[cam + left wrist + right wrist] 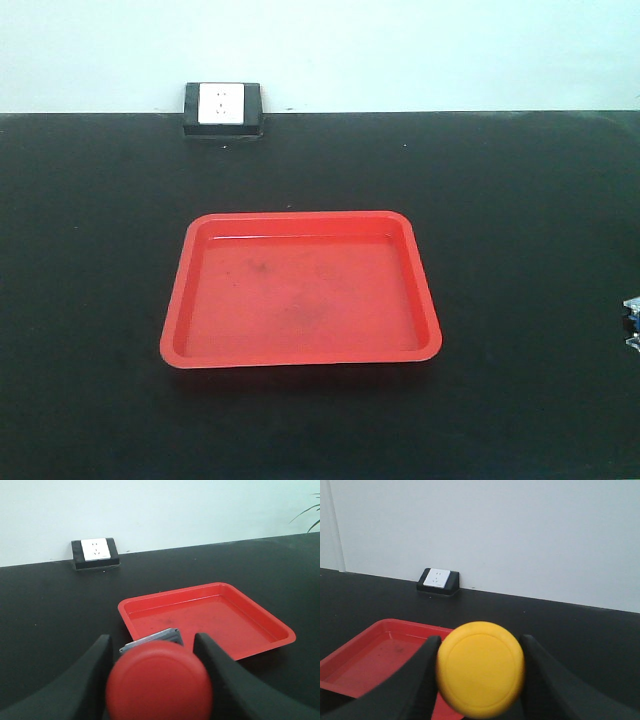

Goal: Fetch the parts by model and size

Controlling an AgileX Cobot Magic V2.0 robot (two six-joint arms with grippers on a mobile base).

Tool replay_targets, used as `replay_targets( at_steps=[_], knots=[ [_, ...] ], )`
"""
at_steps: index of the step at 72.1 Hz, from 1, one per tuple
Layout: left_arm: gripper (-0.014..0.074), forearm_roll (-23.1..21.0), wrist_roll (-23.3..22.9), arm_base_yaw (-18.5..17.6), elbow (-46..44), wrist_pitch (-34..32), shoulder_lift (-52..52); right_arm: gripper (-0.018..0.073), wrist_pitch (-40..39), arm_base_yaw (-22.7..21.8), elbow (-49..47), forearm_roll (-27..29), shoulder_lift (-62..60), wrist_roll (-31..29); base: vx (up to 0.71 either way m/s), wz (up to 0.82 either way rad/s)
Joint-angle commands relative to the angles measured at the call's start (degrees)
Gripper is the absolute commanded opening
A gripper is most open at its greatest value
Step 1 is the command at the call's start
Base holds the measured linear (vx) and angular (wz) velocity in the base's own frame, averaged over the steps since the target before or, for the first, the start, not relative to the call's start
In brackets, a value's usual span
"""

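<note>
Both parts appear picked and held above the desk point(520, 200), the left tool point(150, 645) clenched on the red-capped switch point(159, 685) and the right tool point(480, 640) on the yellow-capped switch point(480, 676), so next each likely needs lowering into the red tray point(300, 216) and releasing

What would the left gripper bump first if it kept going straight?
Probably the back wall: it lies straight ahead of the left gripper holding the red button, though depth is unclear.

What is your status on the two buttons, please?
Left end effector shut on red button. Right end effector shut on yellow button. Red tray empty, nothing blocking it.
</note>
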Motion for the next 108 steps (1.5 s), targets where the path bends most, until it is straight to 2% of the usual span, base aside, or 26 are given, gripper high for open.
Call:
replay_targets(
  at_steps=[1, 81, 96, 108],
  knots=[
    [-0.0008, -0.01, -0.02, -0.20, -1.36, -4.76, 0.91, -0.0010, -4.70, -0.14, -1.68, -0.14, 0.69, -0.29, 0.00, 0.00],
    [-0.0008, -0.01, -0.02, -0.20, -1.36, -4.82, 0.91, -0.0010, -4.70, -0.14, -1.68, -0.14, 0.69, -0.29, 0.00, 0.00],
    [-0.0008, -0.46, -0.20, -0.20, -1.41, -6.44, 0.91, -0.0010, -4.70, -0.14, -1.68, -0.14, 0.69, -0.29, 0.00, 0.00],
    [-0.0008, -0.53, -0.20, -0.20, -4.15, -7.25, 4.44, -0.0010, -4.70, -0.14, -1.68, -0.14, 0.69, -0.29, 0.00, 0.00]
  ],
)
